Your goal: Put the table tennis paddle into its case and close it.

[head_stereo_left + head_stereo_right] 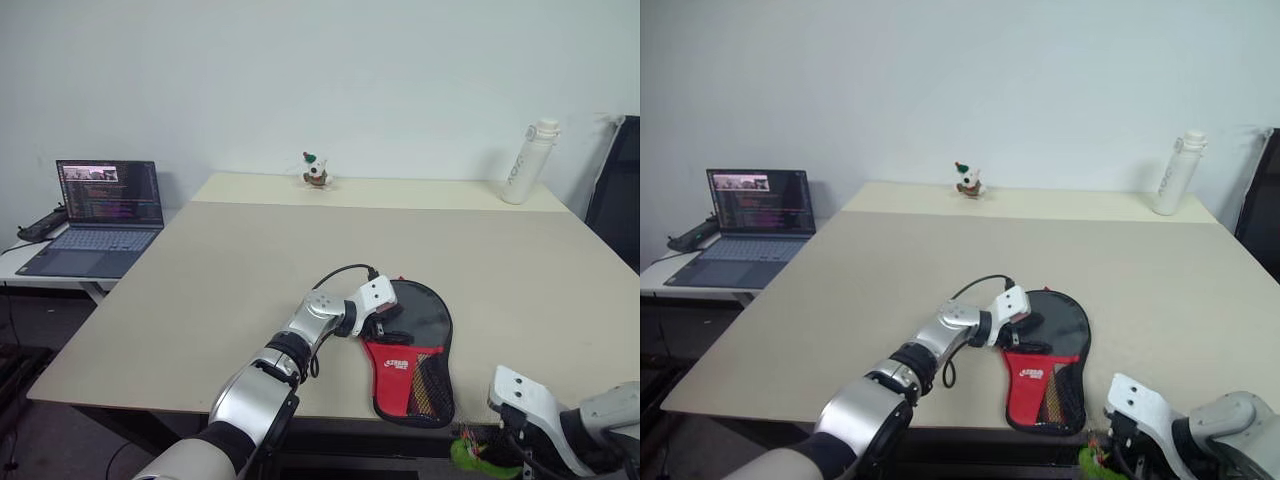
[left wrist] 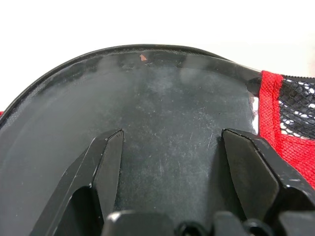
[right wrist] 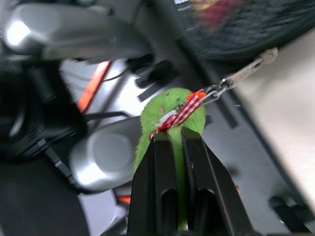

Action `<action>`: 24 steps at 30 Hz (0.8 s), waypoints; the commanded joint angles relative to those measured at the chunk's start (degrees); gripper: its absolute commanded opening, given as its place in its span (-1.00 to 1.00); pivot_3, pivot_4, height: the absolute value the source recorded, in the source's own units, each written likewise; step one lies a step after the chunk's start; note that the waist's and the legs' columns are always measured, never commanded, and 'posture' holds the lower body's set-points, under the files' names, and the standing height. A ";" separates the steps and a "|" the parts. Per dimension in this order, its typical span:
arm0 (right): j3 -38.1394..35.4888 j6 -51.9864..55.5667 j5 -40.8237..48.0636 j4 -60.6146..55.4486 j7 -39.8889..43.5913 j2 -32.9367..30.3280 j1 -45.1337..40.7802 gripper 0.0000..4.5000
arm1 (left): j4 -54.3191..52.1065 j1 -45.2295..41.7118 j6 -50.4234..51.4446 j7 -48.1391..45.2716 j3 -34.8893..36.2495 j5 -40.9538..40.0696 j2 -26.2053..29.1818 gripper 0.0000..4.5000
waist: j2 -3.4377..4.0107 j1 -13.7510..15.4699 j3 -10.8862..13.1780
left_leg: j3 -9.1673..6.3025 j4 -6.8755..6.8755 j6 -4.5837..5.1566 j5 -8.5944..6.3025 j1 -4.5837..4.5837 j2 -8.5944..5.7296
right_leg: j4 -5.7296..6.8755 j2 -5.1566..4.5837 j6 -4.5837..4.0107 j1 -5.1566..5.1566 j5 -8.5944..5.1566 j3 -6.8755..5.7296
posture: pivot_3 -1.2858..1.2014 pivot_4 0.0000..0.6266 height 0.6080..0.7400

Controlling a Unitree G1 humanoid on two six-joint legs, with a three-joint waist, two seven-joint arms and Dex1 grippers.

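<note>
The case [image 1: 415, 350] lies flat on the table [image 1: 230, 260] near its front edge, round black part away from me, red part with mesh pocket toward me. My left gripper [image 2: 170, 137] rests over the round black part, its fingers [image 2: 106, 162] open on either side of bare black surface. Below the table's front edge, my right gripper [image 3: 171, 132] is shut on the small green zip-pull tag [image 3: 162, 110], which joins the case by a metal zip pull [image 3: 241, 76]. The tag also shows in the head view as a green tag [image 1: 470, 452]. The table tennis paddle's handle shows through the mesh pocket.
An open laptop [image 1: 105, 215] sits on a side desk at the left. A small figurine [image 1: 316, 171] and a white bottle [image 1: 527, 162] stand along the table's far edge. A dark chair [image 1: 620, 190] is at the right edge.
</note>
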 commanded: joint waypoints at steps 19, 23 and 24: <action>-3.51 -0.11 11.06 8.45 -4.18 6.58 -15.45 0.26 | 0.12 1.95 0.00 -0.56 -0.27 0.81 -0.88 0.54 | -0.17 0.08 0.07 | 0.11 0.04 0.00 0.00 0.00 0.15 | 0.00 -0.15 -0.34 0.12 -0.20 -0.25 | 0.03 -0.52 1.00; -2.30 -11.70 4.38 17.05 -5.99 11.40 -19.00 0.26 | -11.76 4.17 0.22 -9.00 2.11 -4.86 2.25 0.54 | -0.16 -0.10 0.27 | 0.15 -0.03 0.00 0.00 -0.15 0.14 | 0.02 -0.14 -0.15 -0.08 -0.09 -0.23 | 0.03 -0.52 1.00; -1.59 -16.72 1.60 20.54 -5.99 12.90 -20.03 0.26 | -19.51 6.82 3.23 -11.62 2.83 -7.27 4.43 0.54 | -0.18 -0.44 0.38 | 0.17 -0.08 0.00 0.01 -0.19 0.14 | 0.04 -0.13 -0.16 -0.16 -0.09 -0.22 | 0.03 -0.52 1.00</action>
